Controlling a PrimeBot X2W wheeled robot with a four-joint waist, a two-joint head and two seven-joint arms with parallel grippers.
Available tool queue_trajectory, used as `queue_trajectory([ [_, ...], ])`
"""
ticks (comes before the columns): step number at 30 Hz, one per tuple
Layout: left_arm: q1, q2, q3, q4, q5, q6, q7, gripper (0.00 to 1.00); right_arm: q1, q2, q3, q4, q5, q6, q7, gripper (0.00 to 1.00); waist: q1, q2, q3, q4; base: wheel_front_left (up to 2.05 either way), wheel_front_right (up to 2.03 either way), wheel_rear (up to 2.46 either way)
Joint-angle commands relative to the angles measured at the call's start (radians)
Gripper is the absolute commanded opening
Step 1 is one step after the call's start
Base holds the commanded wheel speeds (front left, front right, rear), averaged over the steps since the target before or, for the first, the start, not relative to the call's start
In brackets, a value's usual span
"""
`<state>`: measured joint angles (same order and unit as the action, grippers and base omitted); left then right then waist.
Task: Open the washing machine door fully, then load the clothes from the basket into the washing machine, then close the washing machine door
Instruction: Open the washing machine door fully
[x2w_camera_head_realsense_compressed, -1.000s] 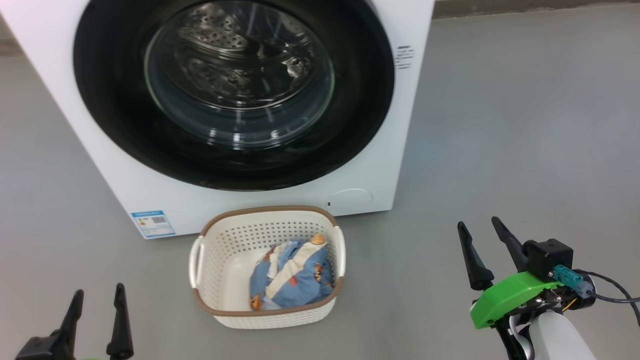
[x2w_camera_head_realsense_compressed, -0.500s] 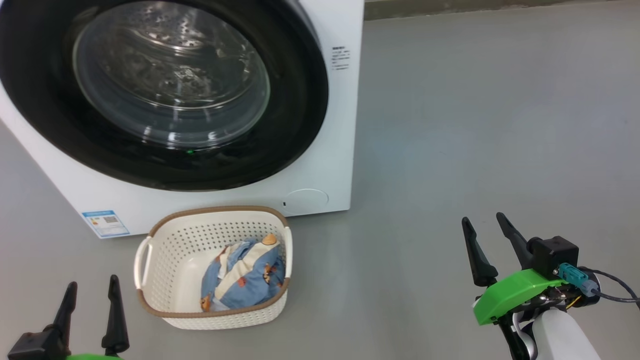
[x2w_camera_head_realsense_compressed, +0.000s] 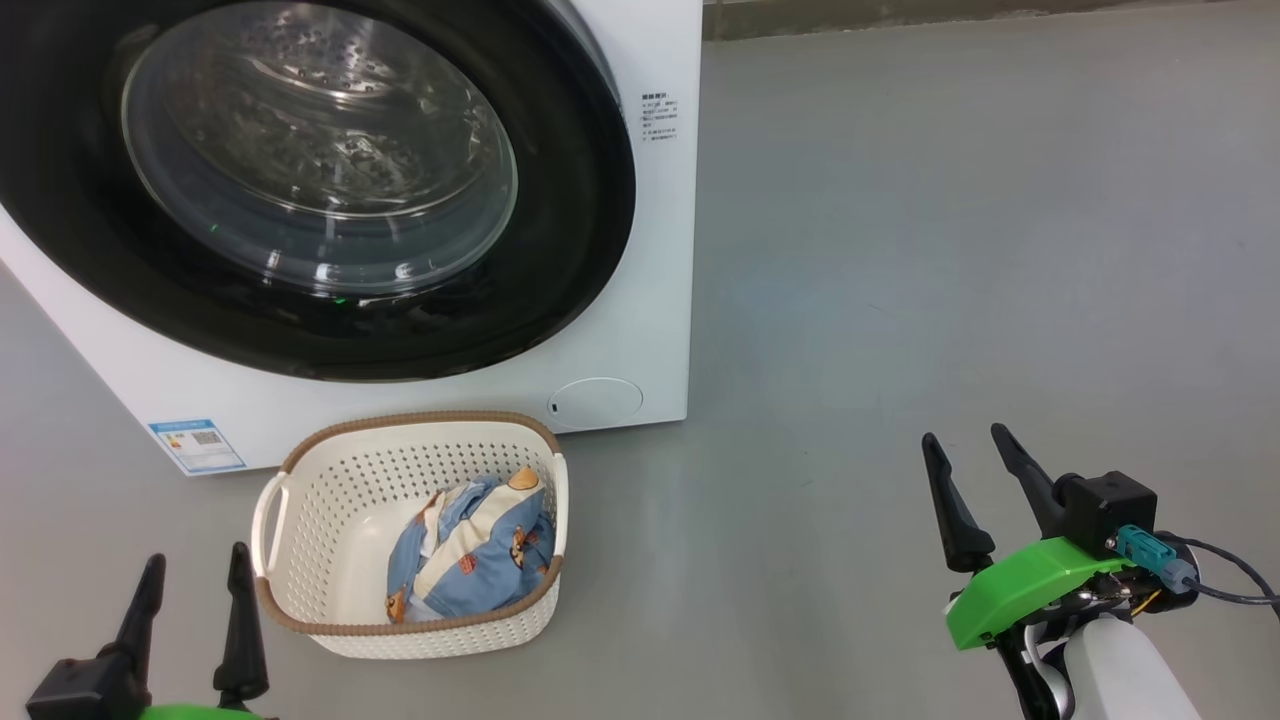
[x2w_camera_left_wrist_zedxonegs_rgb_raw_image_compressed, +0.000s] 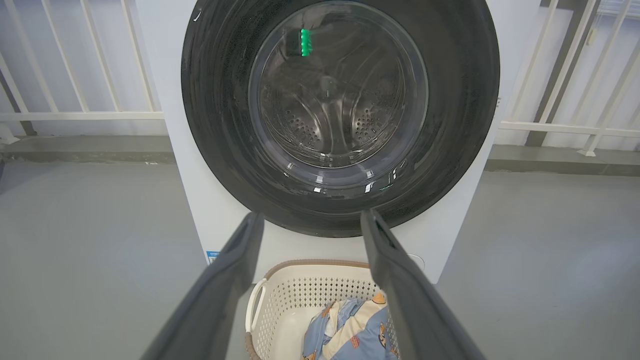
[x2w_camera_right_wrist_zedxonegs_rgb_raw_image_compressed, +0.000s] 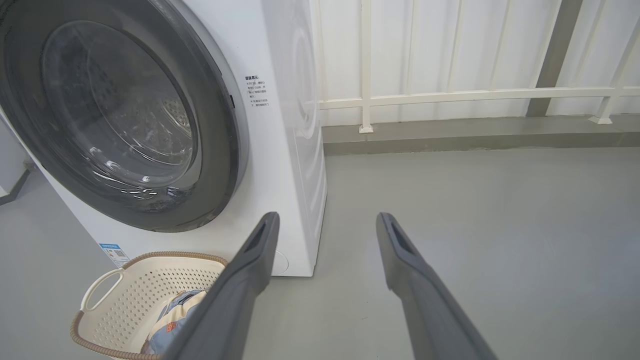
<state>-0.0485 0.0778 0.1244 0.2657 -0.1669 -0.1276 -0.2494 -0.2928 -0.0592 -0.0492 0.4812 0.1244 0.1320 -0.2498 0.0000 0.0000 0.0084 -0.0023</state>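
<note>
Wrist views: railing (x2w_camera_right_wrist_zedxonegs_rgb_raw_image_compressed: 450, 95) behind washing machine (x2w_camera_right_wrist_zedxonegs_rgb_raw_image_compressed: 295, 165)

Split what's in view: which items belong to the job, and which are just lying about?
Job:
washing machine
washing machine door, shut
basket
clothes, in the basket

Just there:
white railing
grey kerb below it

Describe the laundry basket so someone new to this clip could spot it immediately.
Find the big white washing machine with its round black door. On the grey floor right in front of it sits the basket: cream, perforated, brown-rimmed, holding blue bear-print clothes.
</note>
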Motion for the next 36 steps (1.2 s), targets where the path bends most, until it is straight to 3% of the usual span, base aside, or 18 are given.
queue_trajectory([
  [1,-0.027,0.02,0.026,-0.031,0.008,-0.002,-0.012,1.0,-0.022,0.003,0.022,-0.028,-0.004,-0.001,-0.012,1.0,0.0,0.0,0.0,0.0,0.0,0.0,0.0],
  [22,-0.006,0.025,-0.008,-0.057,0.0,-0.003,-0.012,1.0,-0.021,0.002,0.014,-0.038,-0.001,-0.001,-0.012,1.0,0.0,0.0,0.005,0.01,0.0,0.0,0.0],
  [36,0.008,0.028,-0.069,-0.074,-0.028,-0.003,-0.012,1.0,-0.105,0.006,-0.003,-0.109,0.142,-0.001,-0.012,1.0,0.0,0.0,0.043,0.019,0.0,0.0,0.0],
])
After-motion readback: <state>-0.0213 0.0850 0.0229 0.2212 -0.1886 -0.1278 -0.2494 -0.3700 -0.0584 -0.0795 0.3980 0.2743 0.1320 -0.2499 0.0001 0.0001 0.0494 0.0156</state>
